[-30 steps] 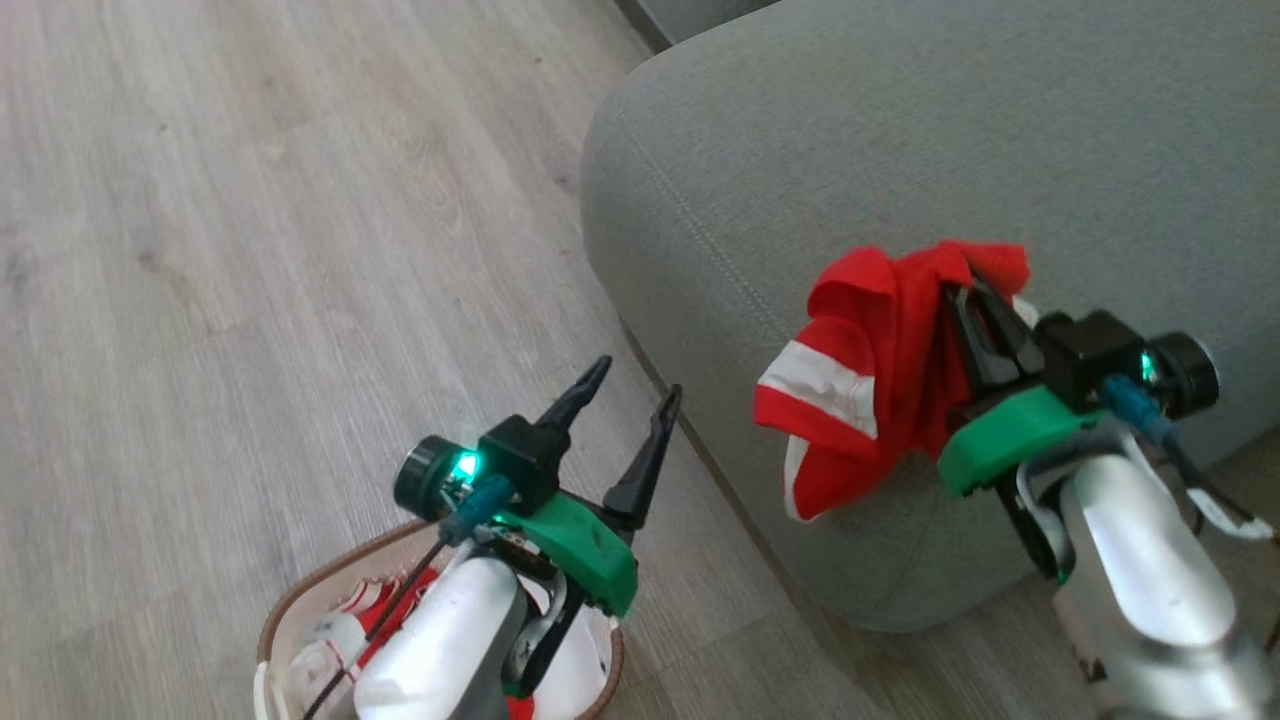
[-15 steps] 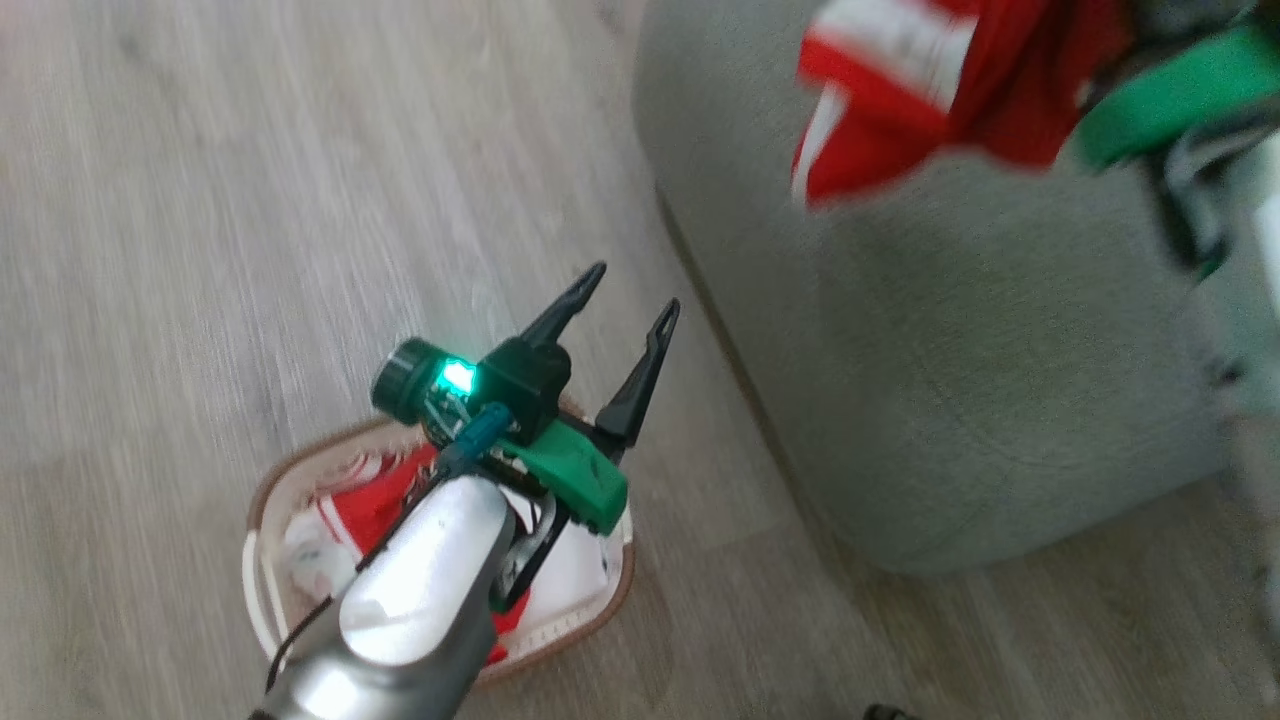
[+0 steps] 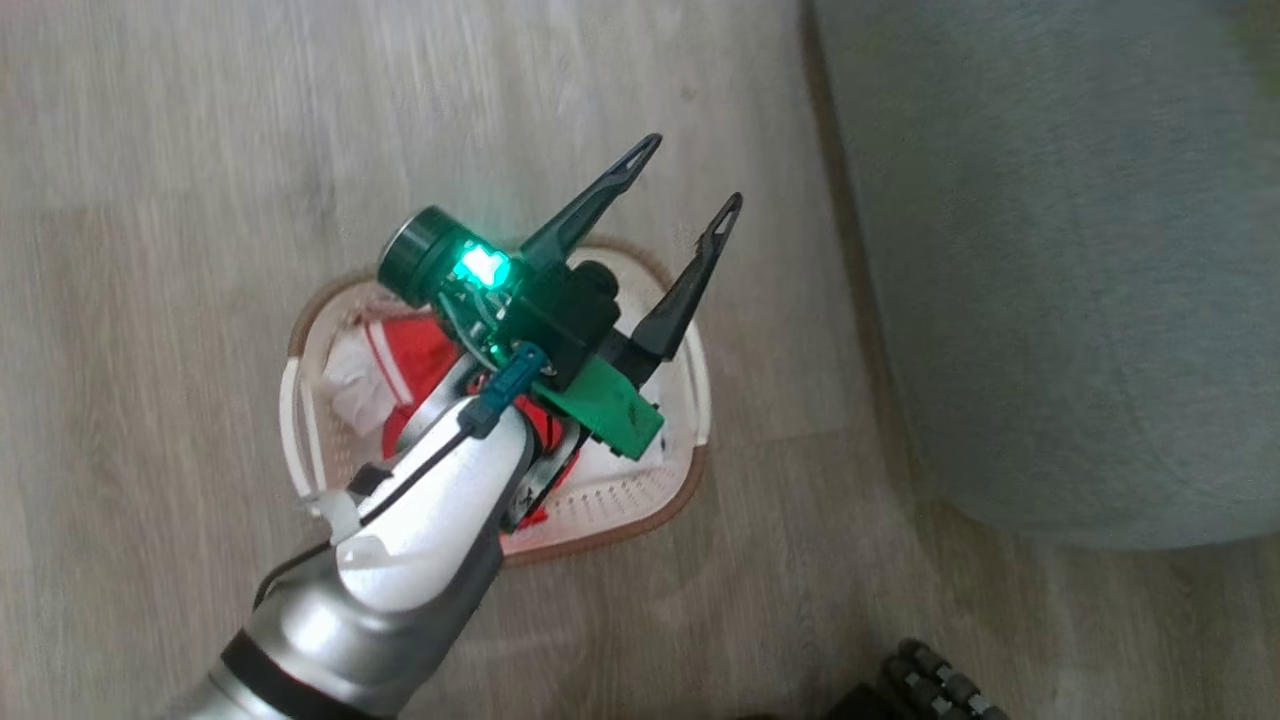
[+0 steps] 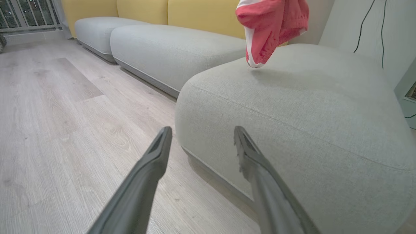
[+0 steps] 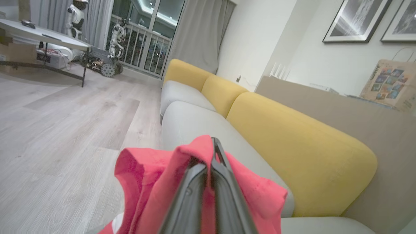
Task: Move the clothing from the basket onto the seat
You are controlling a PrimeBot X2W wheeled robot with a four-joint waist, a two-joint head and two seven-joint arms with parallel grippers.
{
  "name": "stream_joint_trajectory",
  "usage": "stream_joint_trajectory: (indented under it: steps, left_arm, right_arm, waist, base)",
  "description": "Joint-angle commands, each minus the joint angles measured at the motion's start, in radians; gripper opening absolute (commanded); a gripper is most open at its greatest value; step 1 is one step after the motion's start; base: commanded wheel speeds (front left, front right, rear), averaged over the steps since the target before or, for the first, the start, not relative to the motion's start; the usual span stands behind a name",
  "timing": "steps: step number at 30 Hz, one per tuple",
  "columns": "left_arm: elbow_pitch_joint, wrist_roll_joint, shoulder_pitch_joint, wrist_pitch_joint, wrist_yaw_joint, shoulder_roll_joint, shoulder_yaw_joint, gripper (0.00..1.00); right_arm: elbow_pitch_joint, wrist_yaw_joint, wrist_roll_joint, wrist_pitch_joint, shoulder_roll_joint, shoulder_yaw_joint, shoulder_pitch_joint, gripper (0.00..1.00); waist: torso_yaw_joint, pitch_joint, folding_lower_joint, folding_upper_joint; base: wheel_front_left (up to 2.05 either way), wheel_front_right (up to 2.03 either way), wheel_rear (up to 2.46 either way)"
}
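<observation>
the left arm's pale forearm (image 3: 420,540) covers the middle of the basket (image 3: 610,500), so much of what lies inside is hidden. beside the arm show a fold of red clothing (image 3: 415,350) with a white stripe and a small pale whitish piece (image 3: 348,375). the head view is rather blurred, and a dark ribbed thing (image 3: 935,675) at its bottom edge is cut off and hard to make out. the left gripper (image 3: 692,172) hangs above the basket, fingers wide apart, nothing between them. the basket stands on the wood floor (image 3: 150,300) just beside the seat (image 3: 1050,250). the right gripper (image 5: 214,146) is clamped together on a red garment (image 5: 146,172), whose cloth bunches around the fingertips and leaves their lower parts in view. in the left wrist view that garment hangs crumpled over the seat's top, its upper part cut off by the frame, a white stripe along one edge. whether its lowest tip touches the cushion i cannot tell.
</observation>
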Motion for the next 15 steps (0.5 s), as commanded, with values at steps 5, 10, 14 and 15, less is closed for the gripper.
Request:
stream_joint_trajectory:
  steps: [5, 10, 14, 15]
  left_arm:
    - [-0.051, 0.019, -0.034, 0.006, 0.009, 0.013, 0.001, 1.0]
    - [-0.049, 0.017, -0.025, 0.006, 0.013, 0.018, -0.008, 1.0]
    - [-0.04, 0.015, -0.023, 0.006, 0.013, 0.025, -0.012, 1.0]
    - [-0.038, 0.014, -0.023, 0.006, 0.013, 0.027, -0.012, 1.0]
  right_arm:
    - [0.041, 0.0, -0.049, -0.006, -0.038, -0.09, -0.017, 0.0]
    - [0.11, 0.0, -0.104, -0.006, -0.019, -0.183, 0.038, 0.0]
    - [0.137, 0.0, -0.149, -0.006, 0.011, -0.24, 0.088, 0.14]
    - [0.139, 0.0, -0.159, -0.006, 0.019, -0.25, 0.098, 0.38]
  waist:
    - [0.068, 0.086, -0.0002, 0.0]
    - [0.085, 0.099, -0.0002, 0.0]
    - [0.09, 0.1, -0.0002, 0.0]
    - [0.09, 0.099, -0.0002, 0.0]
  base:
    - [0.0, 0.0, 0.0]
    - [0.0, 0.0, 0.0]
    - [0.0, 0.0, 0.0]
    - [0.0, 0.0, 0.0]
